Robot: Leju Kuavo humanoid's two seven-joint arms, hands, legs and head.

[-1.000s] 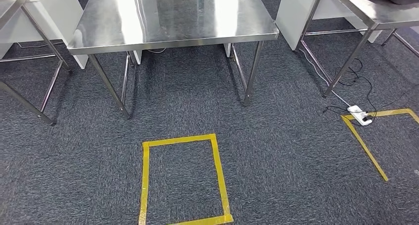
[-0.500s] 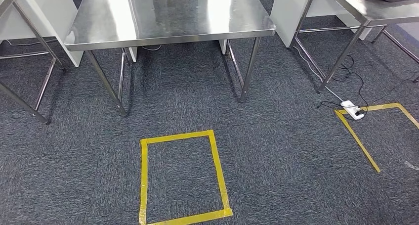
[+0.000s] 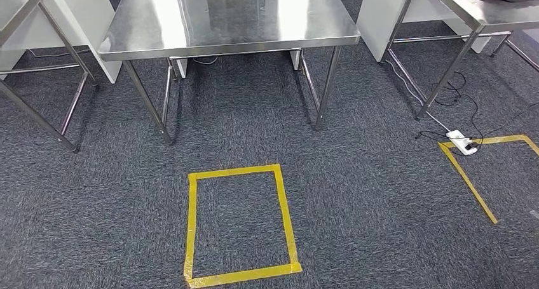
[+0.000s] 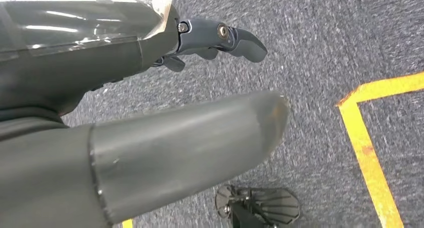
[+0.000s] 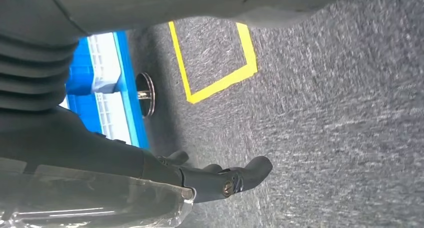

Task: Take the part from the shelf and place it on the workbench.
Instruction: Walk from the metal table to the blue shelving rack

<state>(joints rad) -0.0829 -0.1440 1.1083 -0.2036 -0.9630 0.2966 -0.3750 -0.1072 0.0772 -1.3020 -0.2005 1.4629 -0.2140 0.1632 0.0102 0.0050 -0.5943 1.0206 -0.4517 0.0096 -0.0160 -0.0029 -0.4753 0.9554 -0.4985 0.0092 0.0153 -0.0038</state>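
I see dark grey carpet (image 3: 356, 194) with a yellow tape rectangle (image 3: 238, 222) ahead of me. Beyond it stands a shiny steel surface (image 3: 229, 16) on thin metal legs, reflecting bright overhead light. White cabinets (image 3: 381, 16) flank it. To the right, a white power strip (image 3: 462, 143) with black cables lies on another tape outline (image 3: 473, 181).

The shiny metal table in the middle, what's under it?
Under the steel table you can see dark grey carpet, its metal legs, and a white cable near the back. The tabletop covers whatever lies farther back.
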